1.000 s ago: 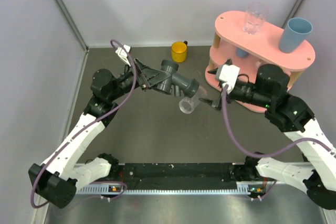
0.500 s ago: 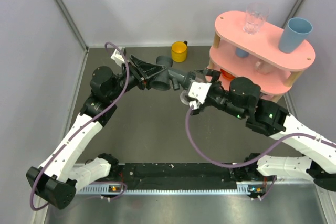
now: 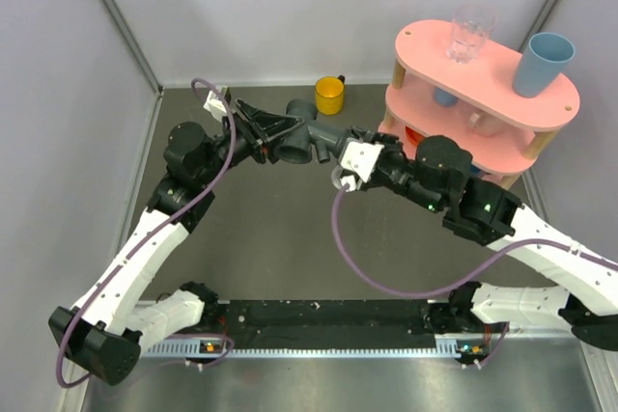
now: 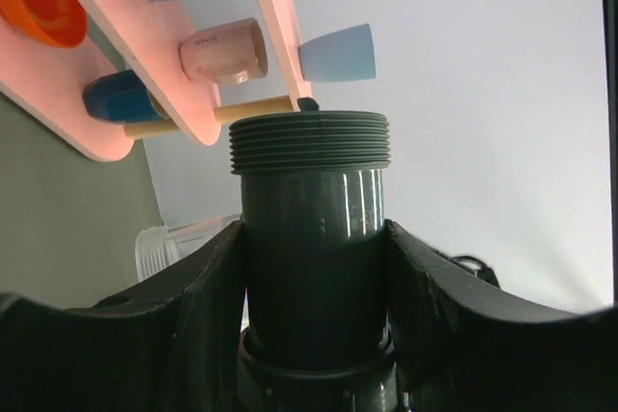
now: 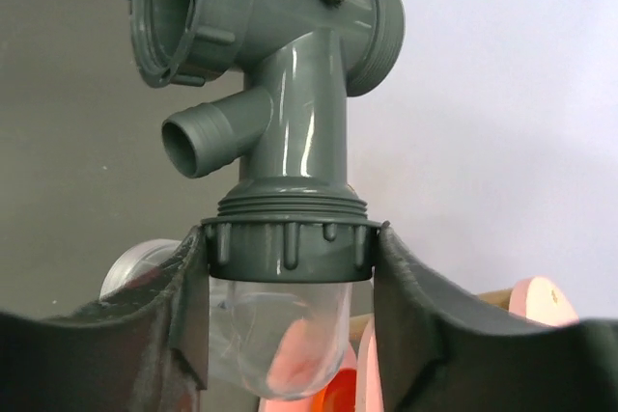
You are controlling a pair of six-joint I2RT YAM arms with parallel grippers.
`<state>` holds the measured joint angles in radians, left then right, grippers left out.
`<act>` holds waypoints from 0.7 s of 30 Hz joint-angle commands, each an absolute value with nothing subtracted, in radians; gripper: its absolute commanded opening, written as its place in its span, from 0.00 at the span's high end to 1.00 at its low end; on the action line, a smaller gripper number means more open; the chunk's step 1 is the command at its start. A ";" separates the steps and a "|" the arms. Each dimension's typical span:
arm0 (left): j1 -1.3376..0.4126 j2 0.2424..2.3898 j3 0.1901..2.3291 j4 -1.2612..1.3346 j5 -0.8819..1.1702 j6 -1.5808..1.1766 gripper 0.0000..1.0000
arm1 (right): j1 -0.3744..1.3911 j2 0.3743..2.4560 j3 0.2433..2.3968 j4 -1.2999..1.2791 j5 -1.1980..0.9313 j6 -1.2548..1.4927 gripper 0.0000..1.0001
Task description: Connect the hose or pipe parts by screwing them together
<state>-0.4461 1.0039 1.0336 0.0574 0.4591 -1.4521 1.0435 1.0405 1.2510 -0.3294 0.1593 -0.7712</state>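
Observation:
My left gripper (image 4: 314, 233) is shut on the body of the dark grey T-shaped fitting (image 4: 311, 209) and holds it above the table. In the top view the fitting (image 3: 311, 137) hangs between both arms, with the left gripper (image 3: 270, 132) on its left end. The clear tubular piece (image 5: 288, 335) sits with its grey collar (image 5: 290, 250) on the fitting's threaded end (image 5: 290, 205). My right gripper (image 5: 290, 248) is shut on that collar, one finger on each side. In the top view the right gripper (image 3: 343, 156) is at the fitting's right end.
A pink three-tier shelf (image 3: 570, 103) stands at the back right, close behind the right arm, with a clear glass (image 3: 470, 34) and a blue cup (image 3: 544, 63) on top and mugs below. A yellow cup (image 3: 330, 96) sits at the back wall.
The right arm swung left to the fitting and its jaws closed from wide open onto the grey collar. The left arm shifted the fitting slightly back and left.

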 commanded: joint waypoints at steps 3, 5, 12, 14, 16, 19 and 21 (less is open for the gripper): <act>-0.451 1.014 0.974 0.483 0.647 -1.280 1.00 | 0.850 1.064 1.408 -0.429 -0.257 -0.438 0.96; -0.454 1.023 0.918 0.590 0.753 -1.148 1.00 | 0.807 1.098 1.475 -0.492 -0.395 -0.364 1.00; -0.457 0.963 0.833 0.607 0.879 -0.534 1.00 | 0.597 1.152 1.532 -0.509 -0.868 -0.056 1.00; -0.459 0.950 0.816 0.644 0.922 -0.428 1.00 | 0.562 1.166 1.543 -0.509 -0.981 0.029 1.00; -0.459 0.957 0.847 0.595 0.965 -0.333 1.00 | 0.546 1.175 1.539 -0.499 -1.020 0.069 1.00; -0.456 1.000 0.896 0.537 1.040 -0.336 1.00 | 0.537 1.169 1.529 -0.503 -0.978 0.101 1.00; -0.454 1.011 0.903 0.531 0.994 -0.407 1.00 | 0.531 1.151 1.516 -0.506 -0.890 0.095 0.72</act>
<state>-0.4393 0.9680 0.8631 0.5537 0.9287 -0.5213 0.5373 1.1767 1.4570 -0.6418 -0.9230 -0.0612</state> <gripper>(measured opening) 0.579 0.590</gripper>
